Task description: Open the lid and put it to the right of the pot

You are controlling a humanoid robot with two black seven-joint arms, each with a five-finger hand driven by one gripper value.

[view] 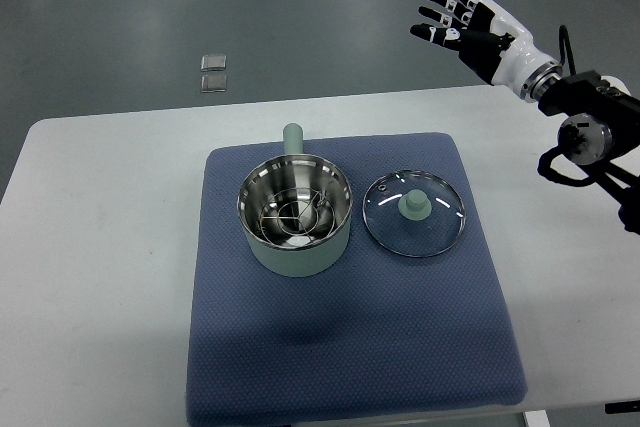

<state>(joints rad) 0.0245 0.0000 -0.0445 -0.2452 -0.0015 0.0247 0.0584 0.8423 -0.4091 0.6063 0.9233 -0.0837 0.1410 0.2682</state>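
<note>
Green pot (296,227), one; glass lid (414,213), one, beside it; right robot hand (462,25) spread.

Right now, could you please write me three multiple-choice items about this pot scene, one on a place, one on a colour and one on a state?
1. Where does the round glass lid lie?
A. on the pot
B. on the blue mat, right of the pot
C. on the floor

2. What colour is the outside of the steel-lined pot?
A. pale green
B. red
C. black

3. How is the right hand?
A. shut on the lid
B. open, holding nothing
C. resting inside the pot

Key: 1 B, the lid rests flat on the blue mat beside the pot; 2 A, its wall and handle are pale green; 3 B, its fingers are spread above the table's far edge.
</note>
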